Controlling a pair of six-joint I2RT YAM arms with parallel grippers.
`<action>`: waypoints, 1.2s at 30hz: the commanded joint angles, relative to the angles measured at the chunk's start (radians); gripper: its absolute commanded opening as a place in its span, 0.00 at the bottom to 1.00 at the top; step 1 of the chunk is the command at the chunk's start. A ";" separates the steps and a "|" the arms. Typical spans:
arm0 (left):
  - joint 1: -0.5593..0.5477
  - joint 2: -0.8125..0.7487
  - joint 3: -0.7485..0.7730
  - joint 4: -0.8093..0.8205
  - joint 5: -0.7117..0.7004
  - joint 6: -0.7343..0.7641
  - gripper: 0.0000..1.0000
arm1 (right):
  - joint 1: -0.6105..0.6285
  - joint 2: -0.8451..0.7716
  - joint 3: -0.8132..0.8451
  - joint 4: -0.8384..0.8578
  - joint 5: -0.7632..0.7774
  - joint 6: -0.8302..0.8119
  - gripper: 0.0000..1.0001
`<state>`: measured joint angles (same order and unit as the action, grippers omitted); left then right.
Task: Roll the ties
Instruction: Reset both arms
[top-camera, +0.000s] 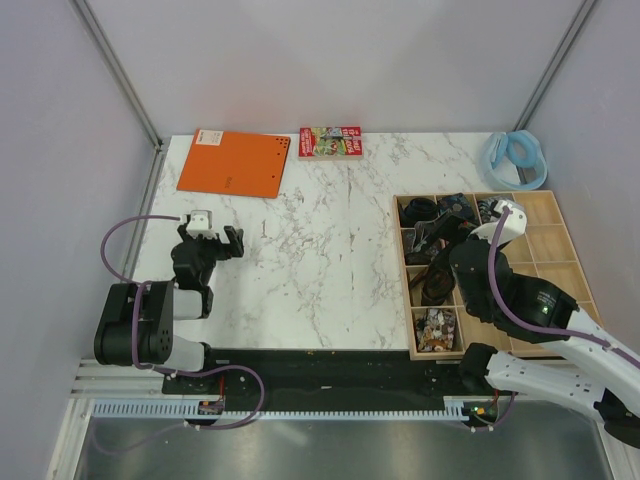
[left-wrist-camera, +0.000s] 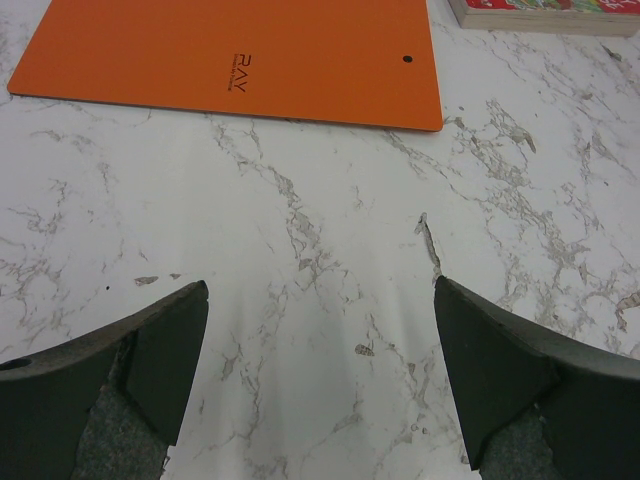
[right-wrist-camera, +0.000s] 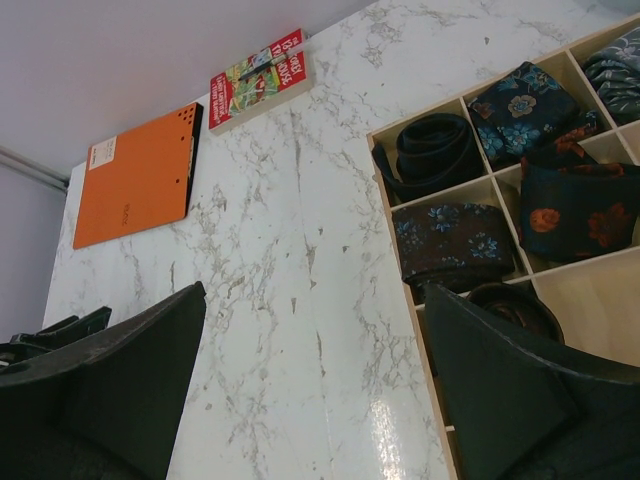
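On the marble table (top-camera: 330, 250) the ties (right-wrist-camera: 575, 205) lie in the wooden tray (top-camera: 560, 245), none laid out yet, so the right gripper (right-wrist-camera: 312, 295), hovering by that tray with jaws apart and empty, should first lift one out, while the left gripper (left-wrist-camera: 320, 285) waits equally spread well left of it.

Glossy veined marble-look table (top-camera: 330, 260); pale bare-wood tray (right-wrist-camera: 470, 190); patterned cloth ties (right-wrist-camera: 575, 210); matt orange notebook (left-wrist-camera: 230, 60).

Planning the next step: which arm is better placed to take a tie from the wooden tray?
Right. The right gripper hangs open by the wooden tray with the ties; the left gripper is open over the marble table, far off.
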<state>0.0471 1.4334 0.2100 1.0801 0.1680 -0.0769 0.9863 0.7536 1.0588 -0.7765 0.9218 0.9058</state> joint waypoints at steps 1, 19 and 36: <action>-0.001 -0.002 0.005 0.066 0.010 0.049 1.00 | 0.005 -0.007 0.003 -0.003 0.015 0.010 0.98; -0.003 -0.002 0.005 0.066 0.011 0.049 1.00 | 0.005 -0.028 0.003 -0.024 0.031 0.008 0.98; -0.001 -0.001 0.005 0.066 0.011 0.049 1.00 | 0.005 0.000 -0.003 -0.021 0.019 0.034 0.98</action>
<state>0.0471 1.4334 0.2100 1.0801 0.1680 -0.0765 0.9863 0.7414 1.0580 -0.7921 0.9241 0.9218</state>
